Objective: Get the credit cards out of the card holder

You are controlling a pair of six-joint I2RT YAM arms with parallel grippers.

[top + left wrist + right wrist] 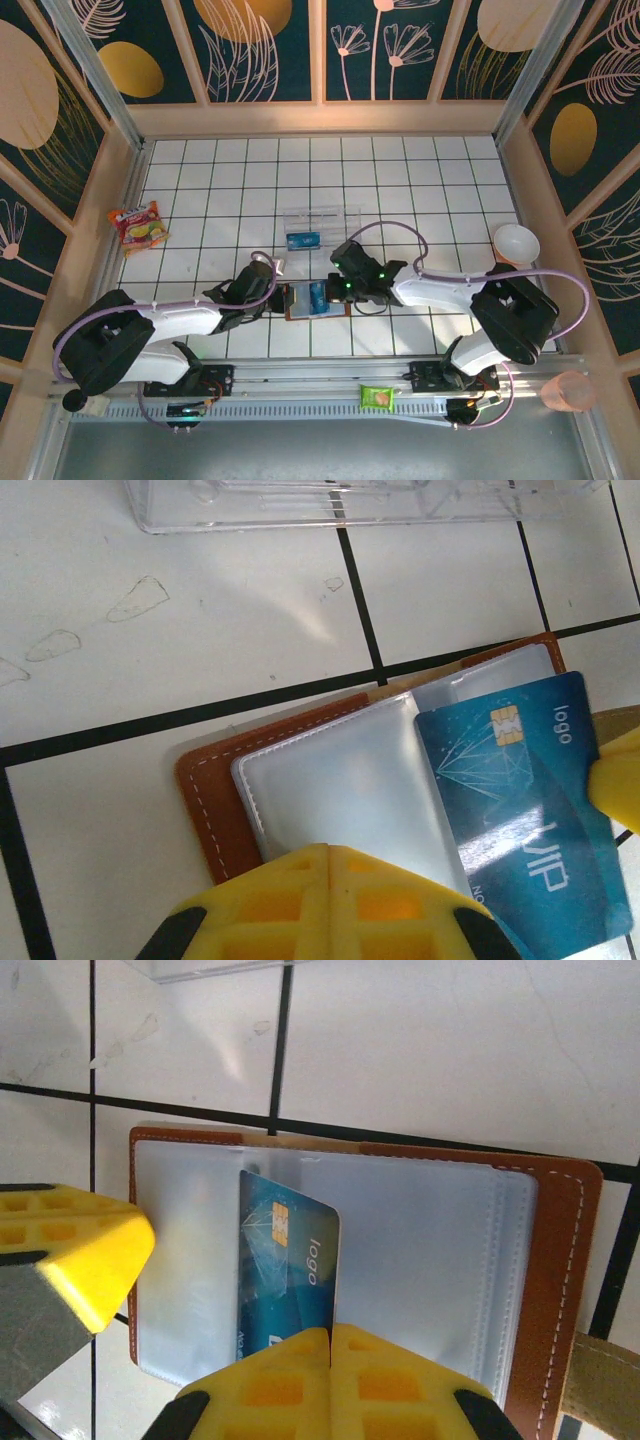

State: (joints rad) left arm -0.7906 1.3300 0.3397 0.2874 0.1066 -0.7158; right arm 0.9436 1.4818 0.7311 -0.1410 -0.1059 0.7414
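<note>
Yellow fingertips (300, 900) of the left gripper (328, 885): closed flush against each other, set on the frosted sleeve at the left edge of the card holder (205, 800); whether they pinch the sleeve or merely press on it cannot be told. Right gripper (330, 1370): jaws together, closed at the right long edge of the blue credit card (287, 1260), which runs in beneath the tips. Card holder, further: brown leather, pale stitching, lying open and flat on the white tiled table (400, 180) between the two grippers, sleeves upward, tan closing tab (603, 1385) at one corner. Credit card, further: gold chip, "logo" and "VIP" in pale print, near the middle of the holder, slightly skewed to its edges; whether it is wholly out of its pocket cannot be told. Clear plastic box (322, 218): just beyond the holder, apart from it. Second blue card (302, 240): at the box's near left corner. Red-orange snack packet (140, 225): far left of the table. Green packet (378, 397): on the front rail between the arm bases. White bowl (516, 243): right edge. Pink cup (568, 392): beside the right arm's base.
</note>
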